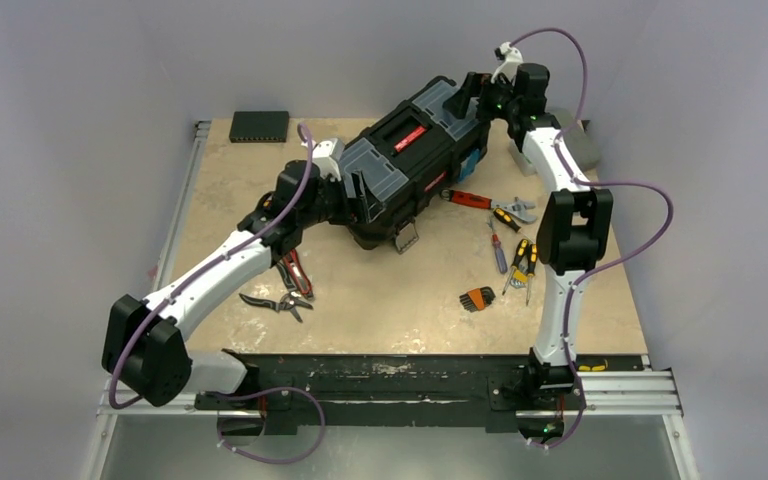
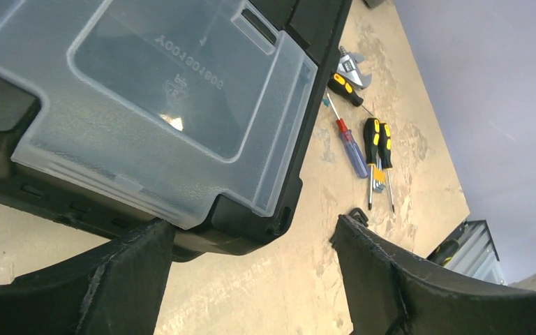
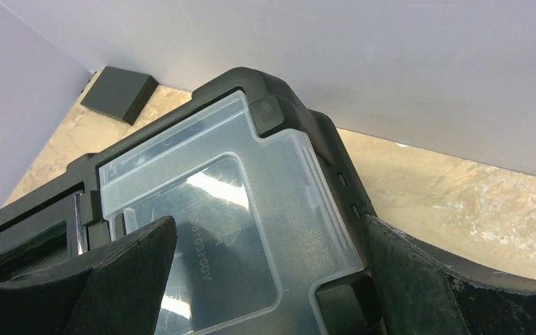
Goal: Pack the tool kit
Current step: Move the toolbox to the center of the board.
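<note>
Our left hand, spread wide, sits at the near-left end of the toolbox, our right hand, even wider, straddles its far-right end, so its long axis runs diagonally between them across the surface.

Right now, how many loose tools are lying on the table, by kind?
Screwdrivers: 4
Pliers: 2
Wrench: 1
Hex-key sets: 2
Total: 9
</note>
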Robot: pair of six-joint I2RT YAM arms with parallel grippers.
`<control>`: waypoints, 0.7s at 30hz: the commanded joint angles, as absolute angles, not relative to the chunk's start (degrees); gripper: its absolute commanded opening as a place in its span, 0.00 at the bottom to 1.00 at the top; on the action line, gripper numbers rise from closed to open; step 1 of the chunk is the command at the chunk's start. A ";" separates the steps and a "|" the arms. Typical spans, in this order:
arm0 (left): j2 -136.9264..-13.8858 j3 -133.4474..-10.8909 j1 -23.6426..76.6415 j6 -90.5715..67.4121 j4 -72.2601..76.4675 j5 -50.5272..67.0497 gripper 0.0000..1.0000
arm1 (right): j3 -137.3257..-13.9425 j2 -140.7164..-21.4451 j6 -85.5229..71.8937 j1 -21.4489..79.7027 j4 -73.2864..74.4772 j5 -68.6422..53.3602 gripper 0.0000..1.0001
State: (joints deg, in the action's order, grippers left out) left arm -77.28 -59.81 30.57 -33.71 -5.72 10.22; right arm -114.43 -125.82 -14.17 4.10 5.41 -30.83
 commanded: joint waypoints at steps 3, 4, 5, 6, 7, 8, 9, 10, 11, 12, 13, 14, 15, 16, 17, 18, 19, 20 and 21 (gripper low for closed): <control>-74.28 -59.68 36.49 -33.57 8.77 19.69 0.81 | -115.04 -123.67 -14.36 17.05 21.14 -50.09 0.99; -74.38 -59.73 37.21 -33.57 8.49 19.69 0.81 | -115.31 -123.86 -14.18 17.33 21.62 -50.10 0.99; -74.62 -59.87 37.86 -33.55 8.32 19.76 0.81 | -115.35 -123.92 -14.01 17.49 22.02 -50.19 0.99; -75.12 -59.98 38.47 -33.60 8.20 19.71 0.81 | -114.84 -123.88 -13.90 17.69 22.10 -50.73 0.99; -75.72 -60.10 38.88 -34.00 8.23 20.06 0.81 | -113.92 -123.66 -14.01 17.86 21.72 -51.40 0.99; -76.35 -60.16 39.49 -34.53 8.59 20.57 0.81 | -112.39 -123.12 -14.24 18.11 20.67 -51.85 0.99; -76.96 -60.24 40.19 -34.67 8.77 20.69 0.81 | -110.93 -122.72 -14.27 18.31 19.76 -51.92 0.99; -77.38 -60.35 40.96 -34.86 8.83 20.45 0.81 | -109.90 -122.42 -14.09 18.51 19.32 -51.75 0.99; -77.85 -60.50 42.09 -34.84 8.94 20.26 0.81 | -109.19 -122.46 -13.69 18.62 19.47 -51.79 0.99; -78.25 -60.92 43.21 -34.81 8.96 20.10 0.81 | -108.82 -122.69 -13.41 18.67 19.70 -52.09 0.99; -78.76 -61.43 44.37 -34.68 8.70 19.73 0.81 | -108.55 -122.82 -13.06 18.66 20.02 -52.38 0.99; -79.16 -62.08 45.50 -34.54 8.38 19.45 0.81 | -108.22 -122.86 -12.82 18.69 19.99 -52.88 0.99; -79.47 -62.59 46.55 -34.38 8.01 19.22 0.81 | -107.89 -122.85 -12.68 18.65 19.74 -53.84 0.99; -79.61 -63.21 47.50 -34.10 7.71 18.87 0.81 | -107.70 -122.95 -12.57 18.71 19.63 -54.60 0.99; -79.58 -63.52 48.40 -33.75 7.29 18.31 0.81 | -107.59 -123.02 -12.57 18.76 19.47 -55.24 0.99; -79.44 -63.87 49.17 -33.24 6.70 17.65 0.81 | -107.66 -123.19 -12.47 18.82 19.57 -55.72 0.99; -79.14 -64.30 49.74 -32.69 5.92 16.93 0.81 | -107.87 -123.28 -12.27 19.02 19.73 -56.12 0.99; -78.69 -64.67 50.16 -32.08 4.97 16.44 0.81 | -108.15 -123.25 -11.89 19.32 20.22 -56.30 0.99; -78.14 -64.95 50.40 -31.72 4.27 16.06 0.81 | -108.28 -123.26 -11.57 19.60 20.51 -56.50 0.99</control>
